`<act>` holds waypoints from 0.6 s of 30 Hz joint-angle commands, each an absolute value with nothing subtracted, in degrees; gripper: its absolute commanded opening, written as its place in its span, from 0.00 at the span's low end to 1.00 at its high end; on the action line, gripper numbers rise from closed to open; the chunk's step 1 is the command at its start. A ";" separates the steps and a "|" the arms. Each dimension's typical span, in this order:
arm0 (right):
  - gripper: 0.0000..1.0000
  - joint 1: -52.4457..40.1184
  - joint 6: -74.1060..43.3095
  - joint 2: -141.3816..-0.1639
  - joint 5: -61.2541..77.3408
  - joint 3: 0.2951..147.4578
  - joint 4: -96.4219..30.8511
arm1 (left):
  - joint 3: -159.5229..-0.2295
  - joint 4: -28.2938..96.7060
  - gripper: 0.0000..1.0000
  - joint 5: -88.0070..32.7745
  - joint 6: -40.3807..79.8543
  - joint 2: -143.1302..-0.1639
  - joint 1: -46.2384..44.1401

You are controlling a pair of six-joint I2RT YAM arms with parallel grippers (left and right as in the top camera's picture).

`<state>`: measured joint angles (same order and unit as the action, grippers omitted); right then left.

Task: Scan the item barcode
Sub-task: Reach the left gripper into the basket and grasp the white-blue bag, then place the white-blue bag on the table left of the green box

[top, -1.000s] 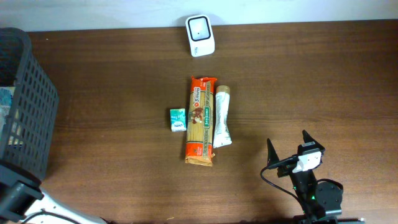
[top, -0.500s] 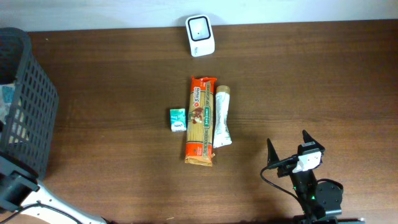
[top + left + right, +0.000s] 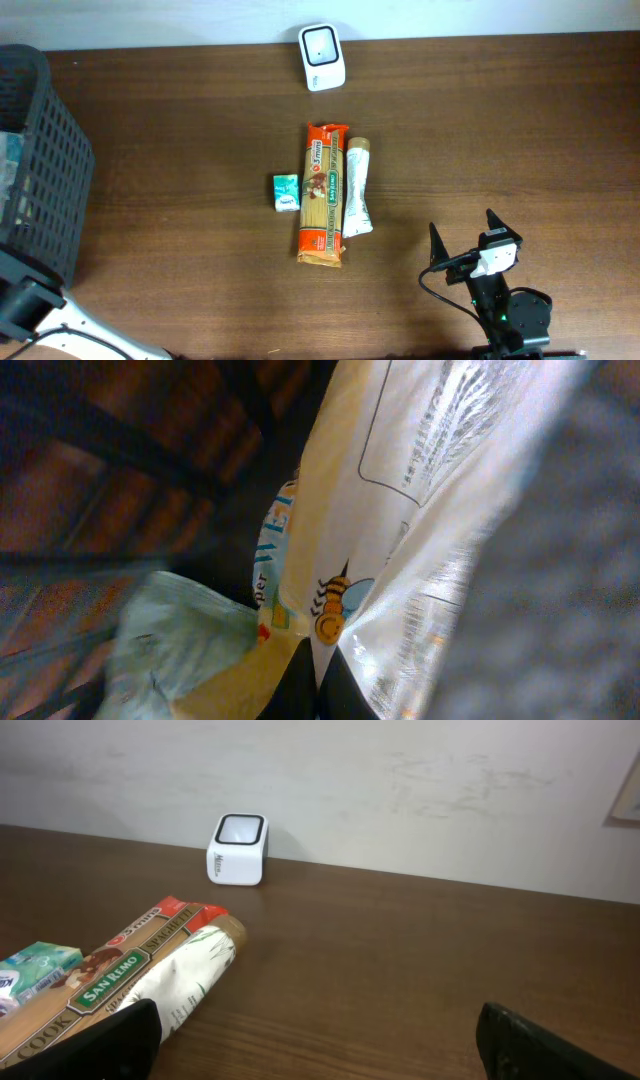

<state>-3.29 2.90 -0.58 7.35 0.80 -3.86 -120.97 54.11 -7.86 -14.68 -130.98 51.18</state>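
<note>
two things can trip you here, and both start at the grip. your left gripper is closed down tight, its tips against the glossy film of the bee-printed packet. that packet lies inside the basket at the table's left edge. from the wrist view you cannot tell whether any film is actually caught between the tips. if only a thin fold is pinched, or none, the packet will likely slide free as you lift, or hang and swing into the basket wall.

the second risk is the pale green bag lying against the packet. it could ride up with it or drag it sideways.

no barcode shows on the visible face, so you may reach the scanner with the wrong side presented, and shiny, crinkled film could spoil the read. the scanner sits at the far edge, well apart from the basket. on a low carry a dangling packet might clip the pasta pack, the tube or the small box mid-table.

your right gripper stands wide and empty at the near right, too far off to catch a drop.
</note>
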 commanded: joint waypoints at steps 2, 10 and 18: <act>0.99 -2.98 2.35 -0.21 7.03 0.32 -3.88 | -125.58 53.67 0.00 -20.08 -9.61 -115.39 50.87; 0.99 -2.96 2.35 -0.21 7.03 0.32 -3.88 | -125.58 55.22 0.00 -21.91 -6.66 -99.04 45.06; 0.99 -2.96 2.35 -0.21 7.03 0.32 -3.88 | -125.58 66.74 0.00 -21.91 -6.68 -90.06 31.00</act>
